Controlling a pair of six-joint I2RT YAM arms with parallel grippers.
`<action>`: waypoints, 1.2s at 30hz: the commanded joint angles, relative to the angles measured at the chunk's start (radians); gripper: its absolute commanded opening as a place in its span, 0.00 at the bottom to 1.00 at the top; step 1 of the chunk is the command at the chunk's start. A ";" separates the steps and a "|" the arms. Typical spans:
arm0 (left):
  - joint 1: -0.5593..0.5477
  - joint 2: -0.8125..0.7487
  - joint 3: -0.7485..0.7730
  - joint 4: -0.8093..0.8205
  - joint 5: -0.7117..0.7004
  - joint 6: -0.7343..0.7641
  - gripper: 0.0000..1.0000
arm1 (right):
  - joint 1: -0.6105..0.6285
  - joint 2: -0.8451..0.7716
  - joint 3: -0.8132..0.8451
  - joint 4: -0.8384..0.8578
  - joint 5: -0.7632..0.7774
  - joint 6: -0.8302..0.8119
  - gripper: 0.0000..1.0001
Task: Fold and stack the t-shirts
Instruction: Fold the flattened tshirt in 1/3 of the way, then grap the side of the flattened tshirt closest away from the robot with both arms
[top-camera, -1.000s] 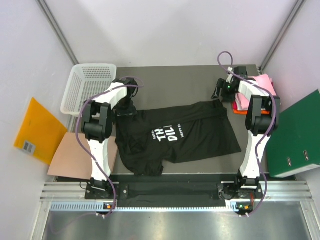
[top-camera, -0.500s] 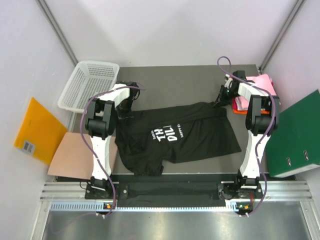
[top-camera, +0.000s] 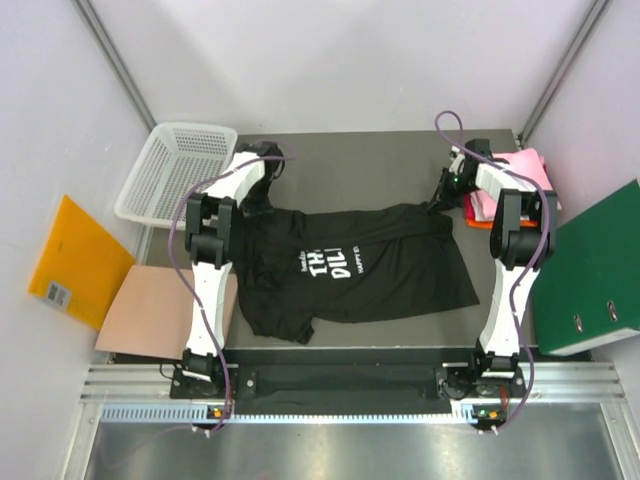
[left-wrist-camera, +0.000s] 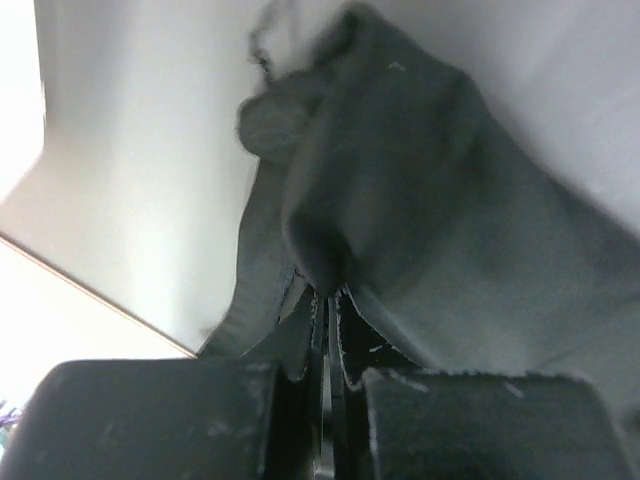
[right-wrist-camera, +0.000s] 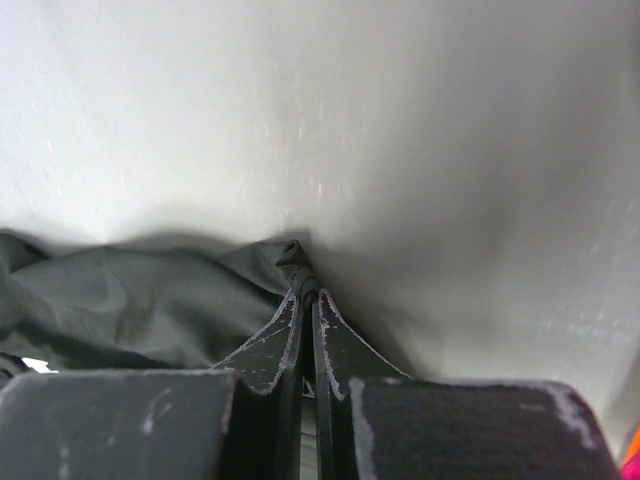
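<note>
A black t-shirt (top-camera: 350, 272) with white lettering lies spread across the dark table, chest print facing up. My left gripper (top-camera: 257, 207) is shut on the shirt's far left corner; in the left wrist view its fingers pinch a bunched fold of black cloth (left-wrist-camera: 400, 220). My right gripper (top-camera: 441, 203) is shut on the shirt's far right corner, where the right wrist view shows a small twisted tip of cloth (right-wrist-camera: 298, 265) clamped between the fingertips. Folded pink, orange and red t-shirts (top-camera: 520, 175) are stacked at the far right of the table.
A white mesh basket (top-camera: 175, 172) stands at the far left. A green folder (top-camera: 595, 270) lies right of the table. A yellow envelope (top-camera: 72, 262) and a brown cardboard sheet (top-camera: 150, 312) lie to the left. Grey walls enclose the table.
Both grippers have closed on the shirt's far corners. The left gripper has pulled its corner farther back, stretching the shirt flatter, and the near left sleeve has drawn in.
</note>
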 joint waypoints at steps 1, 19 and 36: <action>0.006 0.114 0.274 -0.053 -0.042 0.021 0.00 | -0.008 0.041 0.110 0.029 0.063 0.021 0.00; 0.058 0.001 0.374 0.332 0.073 0.168 0.51 | -0.043 0.190 0.441 0.215 0.114 0.172 0.11; 0.002 -0.720 -0.511 0.401 0.332 -0.013 0.99 | -0.083 -0.647 -0.502 0.398 0.004 0.126 1.00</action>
